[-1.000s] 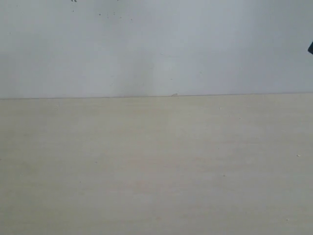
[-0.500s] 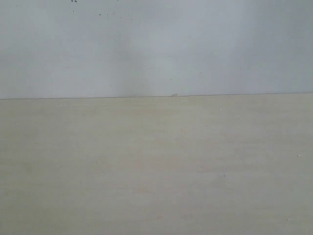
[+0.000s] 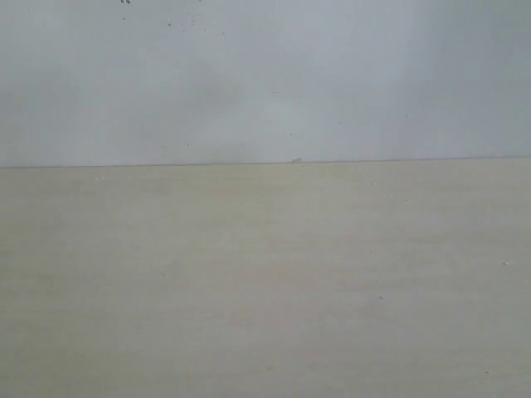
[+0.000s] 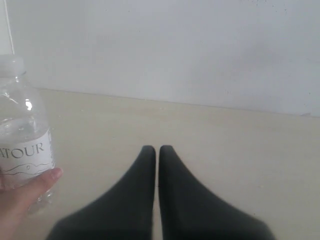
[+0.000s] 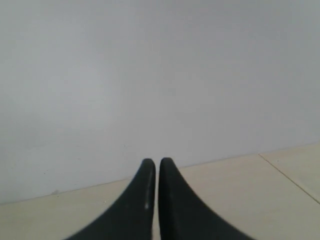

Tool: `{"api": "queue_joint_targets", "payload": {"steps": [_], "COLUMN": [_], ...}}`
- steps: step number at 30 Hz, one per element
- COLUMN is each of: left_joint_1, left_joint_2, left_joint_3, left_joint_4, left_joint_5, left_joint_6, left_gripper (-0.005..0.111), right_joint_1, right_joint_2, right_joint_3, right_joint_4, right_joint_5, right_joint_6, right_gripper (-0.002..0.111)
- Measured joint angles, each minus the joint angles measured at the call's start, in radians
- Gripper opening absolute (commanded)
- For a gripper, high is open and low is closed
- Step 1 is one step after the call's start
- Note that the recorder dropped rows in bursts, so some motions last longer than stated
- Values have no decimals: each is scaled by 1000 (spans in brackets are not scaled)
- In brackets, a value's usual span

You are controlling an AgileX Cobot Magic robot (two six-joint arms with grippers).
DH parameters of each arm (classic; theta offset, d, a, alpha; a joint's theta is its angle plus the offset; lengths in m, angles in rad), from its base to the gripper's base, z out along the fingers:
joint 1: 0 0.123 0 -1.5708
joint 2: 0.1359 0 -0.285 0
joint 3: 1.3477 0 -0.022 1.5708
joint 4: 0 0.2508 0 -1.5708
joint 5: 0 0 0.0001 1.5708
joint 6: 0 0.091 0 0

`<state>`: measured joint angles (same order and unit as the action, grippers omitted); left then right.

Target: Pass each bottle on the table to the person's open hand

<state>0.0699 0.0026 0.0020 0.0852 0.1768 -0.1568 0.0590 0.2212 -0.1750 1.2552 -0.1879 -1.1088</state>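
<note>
- The outside camera shows only a pale beige table, filling the picture from 3 through 6 to 9 o'clock, with a plain grey wall behind. A few dark specks mark the wall near 11 o'clock. No bottle or arm shows here.
- Left wrist camera: the left gripper has its jaws pressed together, tips nearly touching, gripping nothing.
- Just off to one side of it, a person's hand holds a small clear water bottle upright by its lower half. It is in the person's keeping, apart from the robot, so this bottle looks delivered.
- The bottle has a white cap. Its white label reads "ATOUR", with any earlier letters cut off.
- Right wrist camera: the right gripper is likewise closed and empty, aimed at the wall.
- The other bottles are out of sight.
</note>
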Motion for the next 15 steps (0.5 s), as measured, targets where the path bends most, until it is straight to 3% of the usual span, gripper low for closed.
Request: {"api": "queue_joint_targets", "payload": {"steps": [8,15], "left_joint_1": [0,0], "left_joint_2": [0,0], "left_joint_3": [0,0], "left_joint_4": [0,0], "left_joint_5": [0,0], "left_joint_6": [0,0], "left_gripper": [4,4], "right_joint_1": [0,-2], "right_joint_2": [0,-61], "right_joint_3": [2,36], "right_joint_4": [-33,-398], "right_joint_5": [41,52], "right_joint_6": [-3,331], "right_gripper": [2,2]}}
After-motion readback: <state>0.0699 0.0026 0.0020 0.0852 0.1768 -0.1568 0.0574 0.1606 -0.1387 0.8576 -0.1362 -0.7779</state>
